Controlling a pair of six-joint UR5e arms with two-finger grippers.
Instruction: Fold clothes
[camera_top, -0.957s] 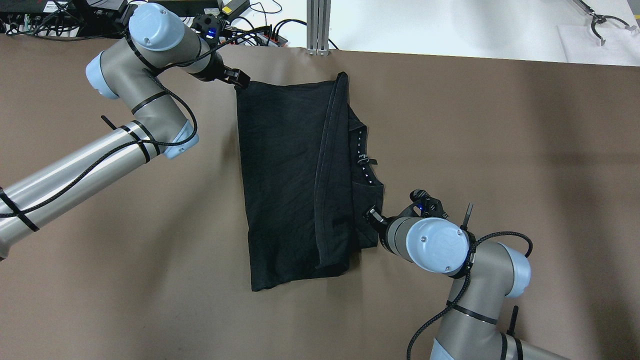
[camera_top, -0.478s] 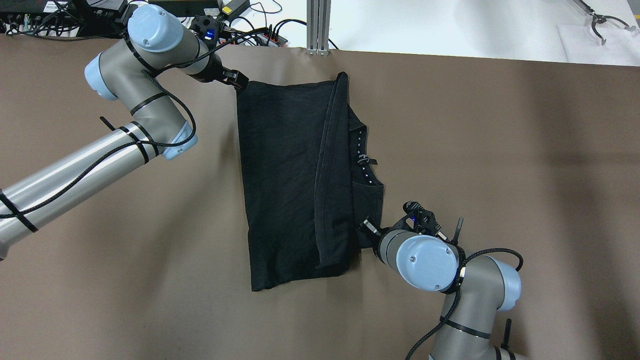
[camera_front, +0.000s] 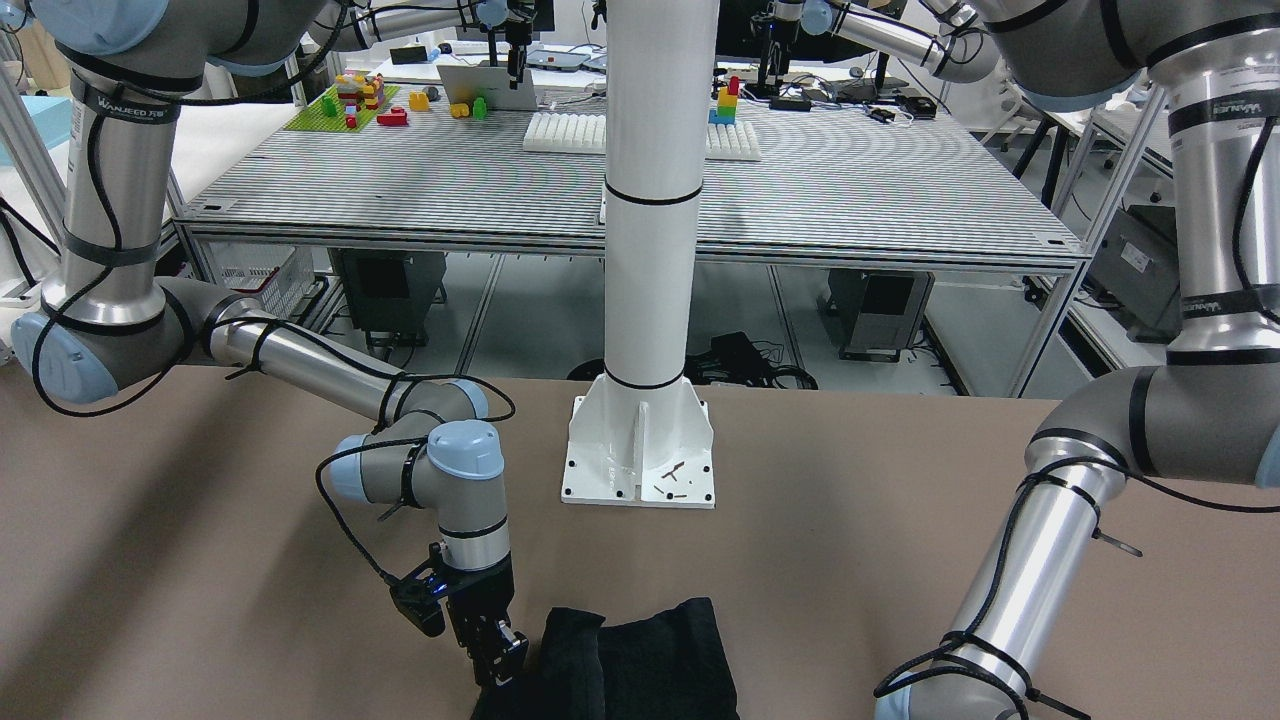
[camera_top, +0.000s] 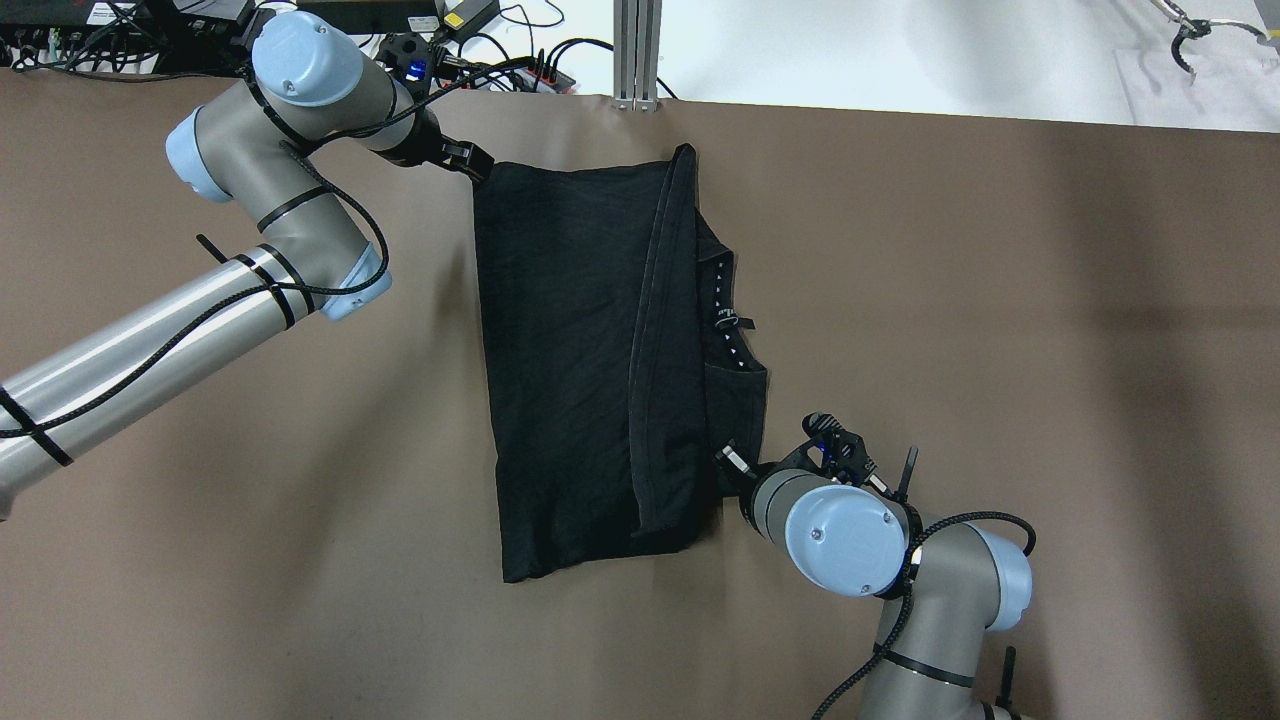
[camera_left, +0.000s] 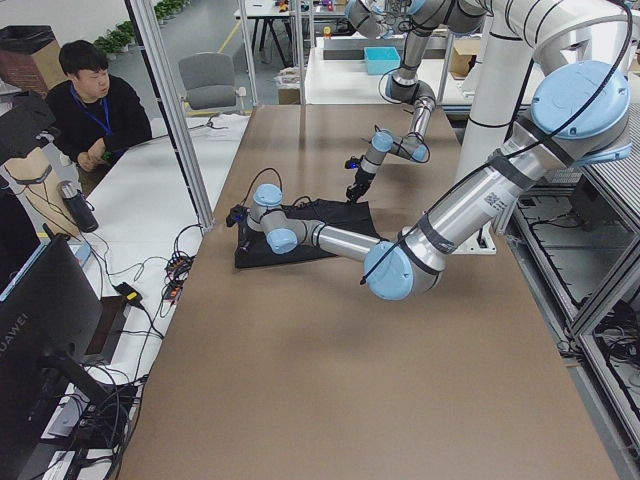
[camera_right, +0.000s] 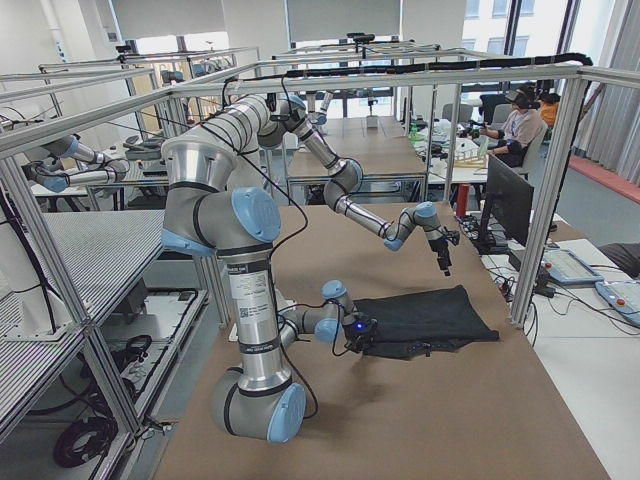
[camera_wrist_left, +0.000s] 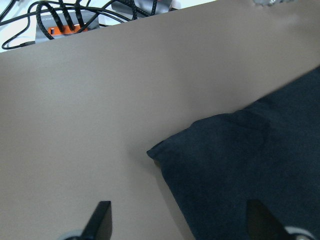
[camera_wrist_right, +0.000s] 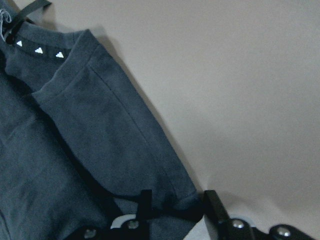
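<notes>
Clothes (camera_top: 570, 350): one black piece, partly folded lengthwise, flat on the brown bench (camera_top: 1000, 300), mid-width, toward the far edge. A white post (camera_front: 650, 200) stands at the robot's side of the bench. Cables (camera_top: 520, 65) lie past the far edge. Left pincer (camera_top: 478, 166) is open, fingers spread, with the far left corner just ahead of them, untouched. Right pincer (camera_top: 728, 462) is closing on the hem at the near right corner.

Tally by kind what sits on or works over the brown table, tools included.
Black garment: 1
Tools: 2, the left tool and the right tool
White post: 1
Total: 4
</notes>
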